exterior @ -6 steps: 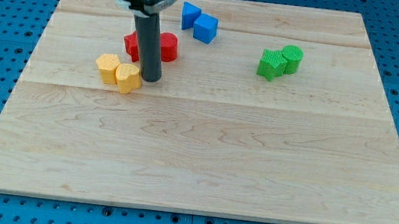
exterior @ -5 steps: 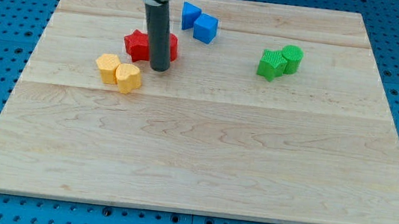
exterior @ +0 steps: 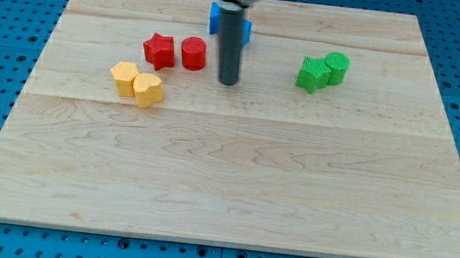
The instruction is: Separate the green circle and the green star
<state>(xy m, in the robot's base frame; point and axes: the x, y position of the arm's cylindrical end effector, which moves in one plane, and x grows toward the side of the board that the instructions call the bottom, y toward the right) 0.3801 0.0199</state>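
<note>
My tip is moving over the bench's upper middle (no pincer fitted). Green star and green circle touch — a broadside push risks moving both together.

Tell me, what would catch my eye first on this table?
Probably the dark rod coming down from the view's top, my tip moving over the wooden board just right of the red circle and red star. Next, the coloured pairs: the green star and green circle touching at the right, two yellow blocks at the left, blue blocks partly hidden behind the rod.
</note>
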